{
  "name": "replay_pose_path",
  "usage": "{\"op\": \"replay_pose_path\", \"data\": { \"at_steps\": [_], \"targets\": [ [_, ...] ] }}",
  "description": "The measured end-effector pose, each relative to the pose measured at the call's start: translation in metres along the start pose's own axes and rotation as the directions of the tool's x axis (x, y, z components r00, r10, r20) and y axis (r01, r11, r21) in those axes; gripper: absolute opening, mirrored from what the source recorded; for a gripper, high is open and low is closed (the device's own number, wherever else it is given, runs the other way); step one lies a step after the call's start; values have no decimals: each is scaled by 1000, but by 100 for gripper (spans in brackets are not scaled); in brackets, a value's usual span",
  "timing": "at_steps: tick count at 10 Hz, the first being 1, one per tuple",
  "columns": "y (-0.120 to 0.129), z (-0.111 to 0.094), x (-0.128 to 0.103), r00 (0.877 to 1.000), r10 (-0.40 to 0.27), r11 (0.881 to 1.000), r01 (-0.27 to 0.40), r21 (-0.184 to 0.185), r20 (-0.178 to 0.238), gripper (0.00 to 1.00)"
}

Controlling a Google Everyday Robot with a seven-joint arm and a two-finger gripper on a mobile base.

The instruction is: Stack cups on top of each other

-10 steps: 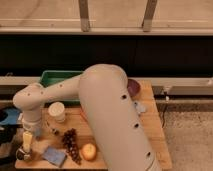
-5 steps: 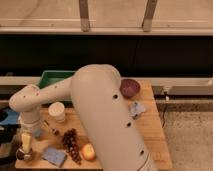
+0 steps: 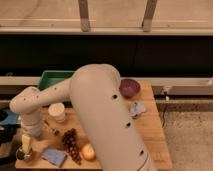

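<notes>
**Camera view.** The single arm folds back on itself: its broad white upper link [image 3: 105,125] crosses the middle of the wooden table [image 3: 150,135], and the forearm turns down at the left. The gripper [image 3: 25,145] hangs there over the table's near left corner, claw pointing downward and spread wide, with nothing visibly pinched. Directly under it, at the table edge, sits a small dark round thing, judged to be the dark metal cup [image 3: 22,156]; whether claw and cup touch cannot be told. The light-blue cup [image 3: 137,108] lies well apart on the far side of the upper link, towards the right edge and just in front of the purple bowl [image 3: 129,86]; its pose, upright or tipped, is unclear. A white cup [image 3: 56,111] and a bunch of grapes [image 3: 70,142] stand between the two. The move ahead, as judged, turns on this: the near cup lies straight below the claw, while its partner lies across the table to the right
</notes>
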Motion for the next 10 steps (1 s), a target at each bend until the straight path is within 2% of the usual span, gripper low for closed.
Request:
{"op": "replay_pose_path", "data": {
  "at_steps": [7,9,10],
  "targets": [
    [9,9,-3,999,26,999,-25,41,-37,80],
    [10,10,-2,999,31,998,-29,47,-43,72],
    [9,10,-1,998,35,998,-32,49,-44,61]
  ]
}}
